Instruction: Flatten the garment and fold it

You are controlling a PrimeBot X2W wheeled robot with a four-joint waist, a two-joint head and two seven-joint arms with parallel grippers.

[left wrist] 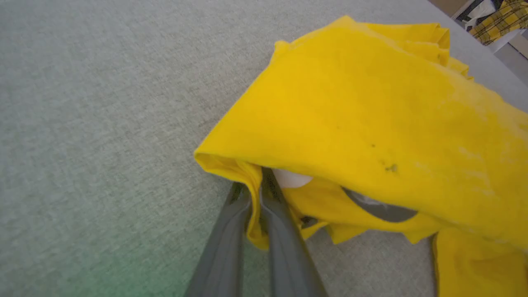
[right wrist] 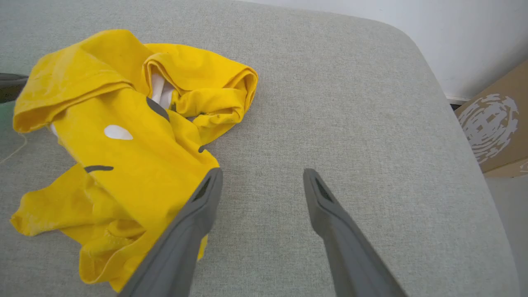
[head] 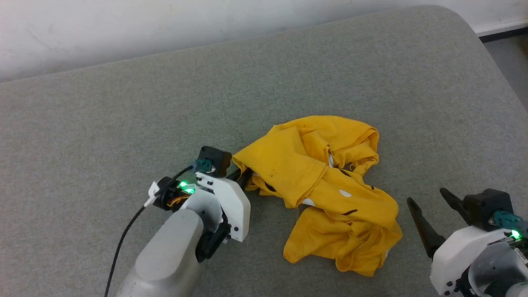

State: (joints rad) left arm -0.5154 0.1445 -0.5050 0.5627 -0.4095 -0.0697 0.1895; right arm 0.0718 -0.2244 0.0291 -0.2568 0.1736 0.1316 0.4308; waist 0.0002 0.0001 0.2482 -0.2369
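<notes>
- A crumpled yellow T-shirt (head: 288, 161) lies bunched on a grey fabric-covered bench (head: 165, 103), just right of centre in the head view. White patches and black marks show among its folds.
- The left tool (left wrist: 252, 187), at the bottom centre of its own wrist view, is clenched on a folded edge of the T-shirt, with a strip of yellow cloth pinched between its two dark fingers.
- In the head view the left arm enters from the lower left, its fingers meeting the T-shirt's left edge. A black cable (head: 121, 243) trails beside the arm.
- The right tool (head: 425, 197), at the lower right of the head view, is released, its fingers spread wide and gripping nothing, just beside the T-shirt's lower right corner.
- In the right wrist view one finger crosses the T-shirt's lower edge; whether it touches the cloth cannot be told. The other finger is over bare bench.
- A white wall (head: 123, 29) runs along the top of the head view, and a cardboard box (right wrist: 495, 123) sits at the right edge of the right wrist view.
</notes>
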